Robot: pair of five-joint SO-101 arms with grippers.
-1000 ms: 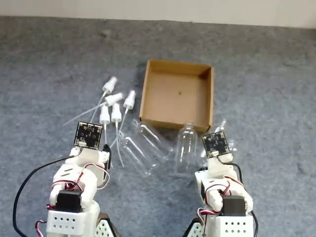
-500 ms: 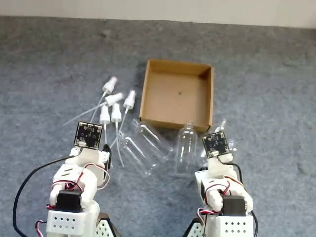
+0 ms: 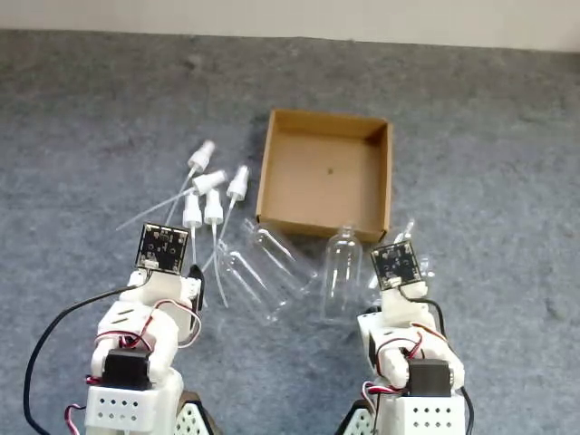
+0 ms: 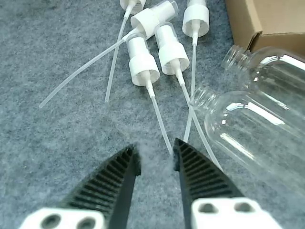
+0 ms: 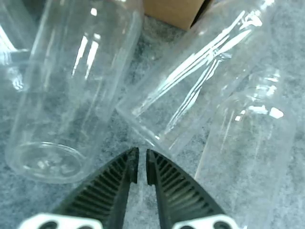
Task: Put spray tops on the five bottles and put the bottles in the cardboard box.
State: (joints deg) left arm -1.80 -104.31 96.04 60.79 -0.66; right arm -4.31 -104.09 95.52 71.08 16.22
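Several white spray tops (image 3: 211, 192) with long dip tubes lie loose on the grey carpet, left of the open cardboard box (image 3: 269, 168). Clear bottles without tops lie in front of the box: two on their sides (image 3: 261, 265), one (image 3: 342, 272) pointing at the box, more beside the right arm (image 3: 403, 313). My left gripper (image 4: 155, 160) is open just short of the spray tops (image 4: 143, 67), with a dip tube's end close ahead of its fingers. My right gripper (image 5: 141, 164) is shut and holds nothing, its tips at the bases of two lying bottles (image 5: 71, 90) (image 5: 205, 67).
The left arm (image 3: 149, 304) stands at the front left. Two bottle necks (image 4: 233, 55) lie between the spray tops and the box corner (image 4: 267, 19). A third bottle (image 5: 252, 143) lies beside the right gripper. Bare carpet surrounds the box at the back and sides.
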